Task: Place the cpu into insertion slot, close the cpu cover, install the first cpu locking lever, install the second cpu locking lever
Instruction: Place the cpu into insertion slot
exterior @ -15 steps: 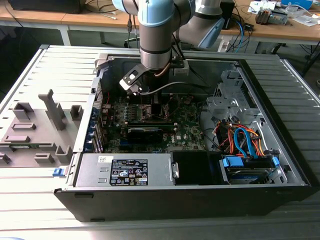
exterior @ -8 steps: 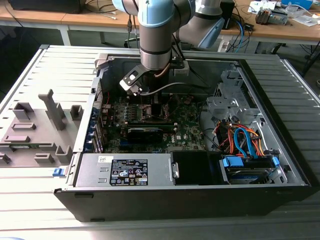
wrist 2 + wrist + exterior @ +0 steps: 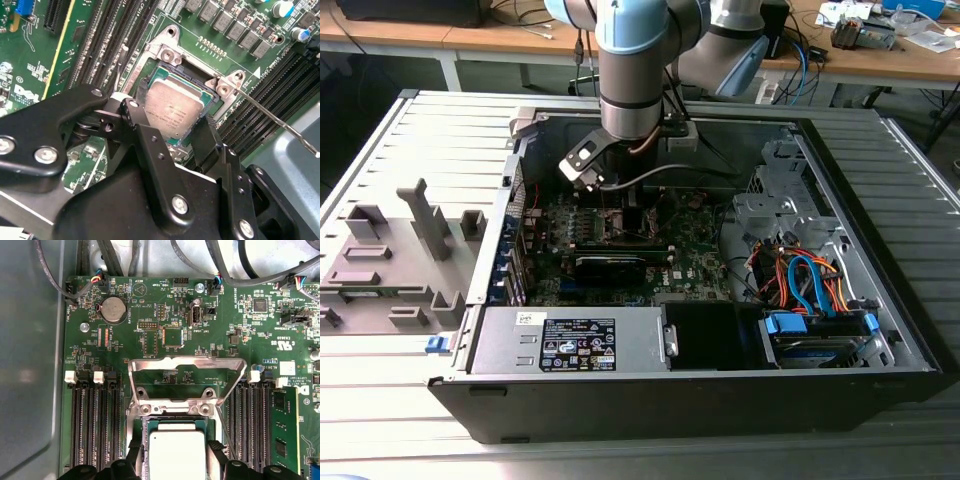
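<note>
1. Exterior view: the arm [image 3: 635,70] reaches down from the upper middle of the frame into the open computer case [image 3: 880,330]. The gripper [image 3: 620,205] sits low over the green circuit board [image 3: 620,262] at the frame's centre. I cannot tell the pincer's state from here.
2. Second wrist view: the two black fingers [image 3: 131,111] stand open on either side of the cpu [image 3: 175,112]. The chip sits at the insertion slot [image 3: 200,82], seemingly not quite bedded down. A thin locking lever [image 3: 272,117] juts free beside the socket.
3. First wrist view: the cpu [image 3: 177,455] lies between the fingertips, square over the socket. The cpu cover [image 3: 187,361] stands swung open beyond it, its cut-out showing bare board.
4. Step in hand, as I judge it: the first, placing the chip. Seating calls for the chip to be level and square to the socket rim. It must go down without scraping sideways across the pins. The cover and both levers are not yet done.
</note>
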{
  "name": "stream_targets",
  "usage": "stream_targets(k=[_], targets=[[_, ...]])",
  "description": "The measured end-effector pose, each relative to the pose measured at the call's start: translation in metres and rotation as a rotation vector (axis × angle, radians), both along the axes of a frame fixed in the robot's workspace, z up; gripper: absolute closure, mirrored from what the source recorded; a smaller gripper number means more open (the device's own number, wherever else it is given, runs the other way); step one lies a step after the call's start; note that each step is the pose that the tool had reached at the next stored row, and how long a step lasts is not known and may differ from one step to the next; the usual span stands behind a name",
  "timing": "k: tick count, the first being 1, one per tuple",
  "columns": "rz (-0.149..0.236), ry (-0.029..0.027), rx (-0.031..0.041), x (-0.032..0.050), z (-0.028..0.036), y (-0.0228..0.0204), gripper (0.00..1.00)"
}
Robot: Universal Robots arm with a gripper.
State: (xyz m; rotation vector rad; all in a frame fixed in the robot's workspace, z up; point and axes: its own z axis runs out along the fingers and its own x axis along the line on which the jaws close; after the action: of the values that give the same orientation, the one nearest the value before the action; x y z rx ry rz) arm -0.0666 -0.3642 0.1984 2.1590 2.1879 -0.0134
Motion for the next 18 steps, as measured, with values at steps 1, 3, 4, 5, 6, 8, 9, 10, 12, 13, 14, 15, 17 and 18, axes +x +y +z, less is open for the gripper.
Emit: stream_targets(k=[1, 3, 4, 5, 6, 8, 9, 10, 12, 13, 14, 15, 17, 18], targets=[[0.000, 0.0000, 0.0001, 0.0000, 0.0000, 0.0001, 0.38], [0.000, 0.0000, 0.0001, 0.0001, 0.0002, 0.0002, 0.38], [0.000, 0.0000, 0.0000, 0.0001, 0.0012, 0.0001, 0.38], [0.000, 0.0000, 0.0001, 0.0001, 0.0023, 0.0002, 0.38], [0.000, -0.0001, 0.0002, 0.0001, 0.0029, 0.0002, 0.38], [0.000, -0.0001, 0.0002, 0.0000, 0.0031, 0.0000, 0.38], [0.000, 0.0000, 0.0001, 0.0000, 0.0031, -0.0001, 0.38], [0.000, 0.0000, 0.0001, 0.0001, 0.0031, -0.0001, 0.38], [0.000, 0.0001, -0.0002, 0.0000, 0.0056, -0.0003, 0.38], [0.000, -0.0001, 0.0006, 0.0000, 0.0090, -0.0002, 0.38], [0.000, 0.0000, 0.0009, 0.0001, 0.0124, -0.0001, 0.38], [0.000, -0.0001, 0.0010, 0.0001, 0.0134, -0.0001, 0.38], [0.000, 0.0001, 0.0008, 0.0001, 0.0140, -0.0023, 0.53], [0.000, 0.0001, 0.0010, 0.0001, 0.0138, -0.0042, 0.59]])
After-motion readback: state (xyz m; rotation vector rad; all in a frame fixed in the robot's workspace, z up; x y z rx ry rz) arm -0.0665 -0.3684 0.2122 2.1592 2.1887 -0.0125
